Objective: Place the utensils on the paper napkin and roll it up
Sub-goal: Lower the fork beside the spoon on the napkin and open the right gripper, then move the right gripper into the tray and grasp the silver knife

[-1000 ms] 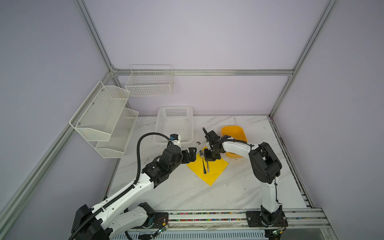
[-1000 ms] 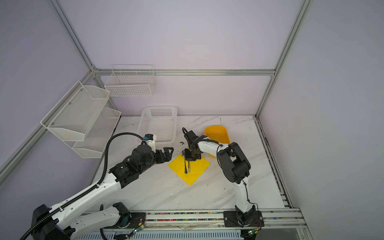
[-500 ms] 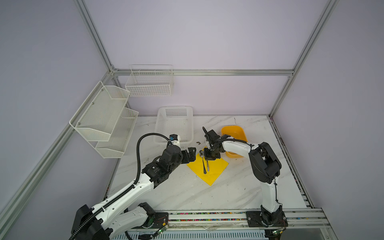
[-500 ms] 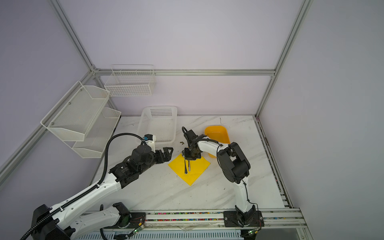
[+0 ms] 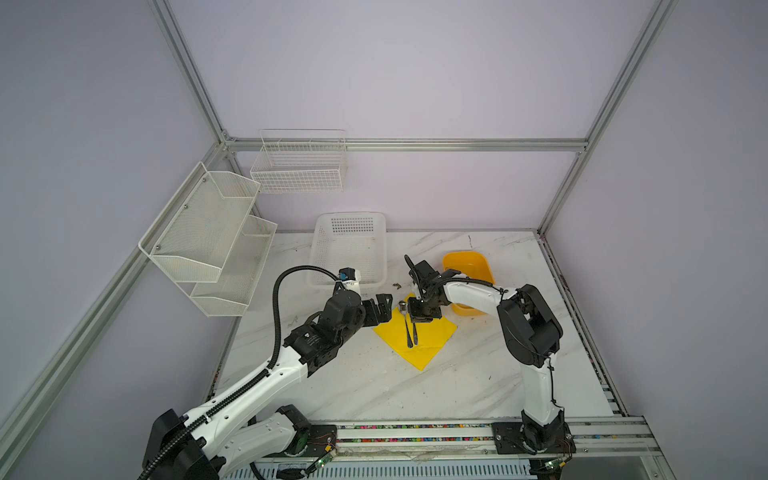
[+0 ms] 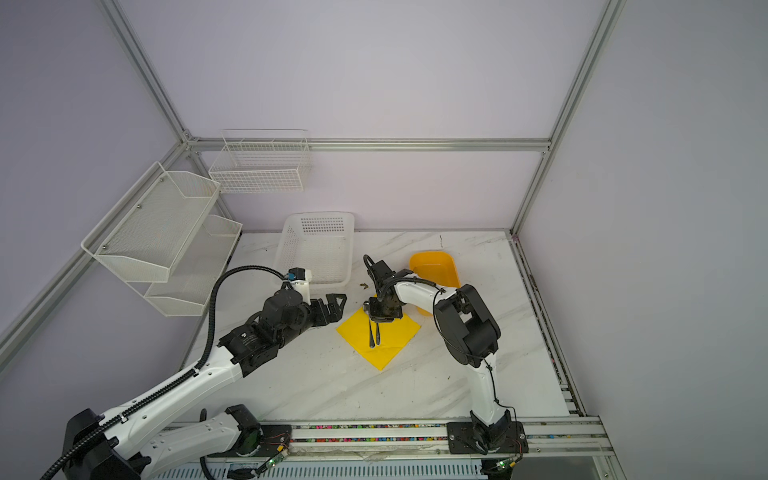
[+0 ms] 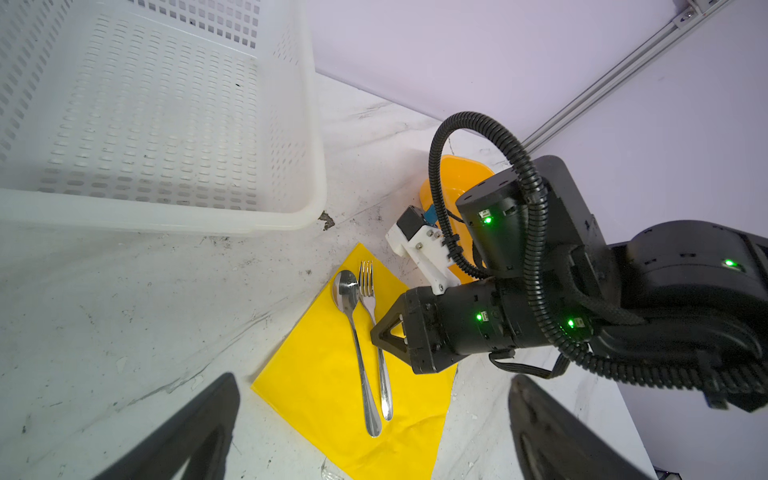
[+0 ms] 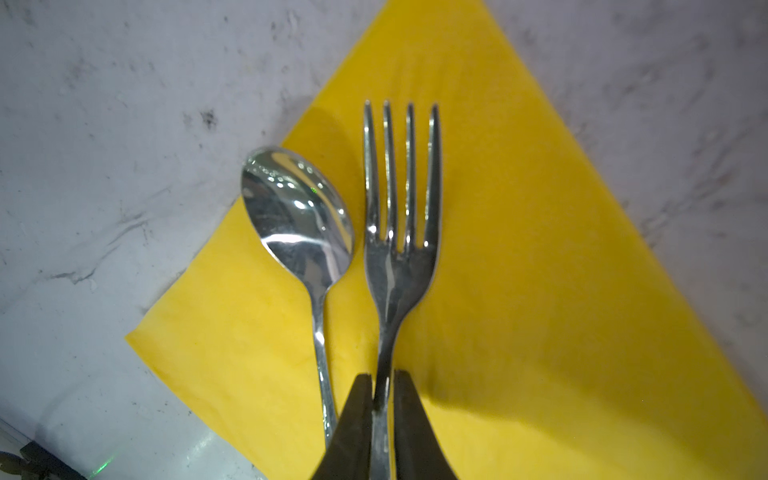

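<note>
White perforated plastic basket (image 5: 351,216) at rear left of the marble table (image 5: 374,386). Left gripper (image 5: 384,309): jaws wide, holding nothing, just beside the left corner of the bright yellow square paper napkin (image 5: 432,336), which lies flat. On it, side by side and parallel: shiny silver metal spoon (image 8: 299,220) (bowl partly past the napkin's edge), then shiny silver metal fork (image 8: 399,266). Right gripper (image 8: 382,376): jaws narrow, astride the fork's handle; cannot tell if they pinch it. Orange-yellow plastic tub (image 5: 467,268) behind the right arm.
</note>
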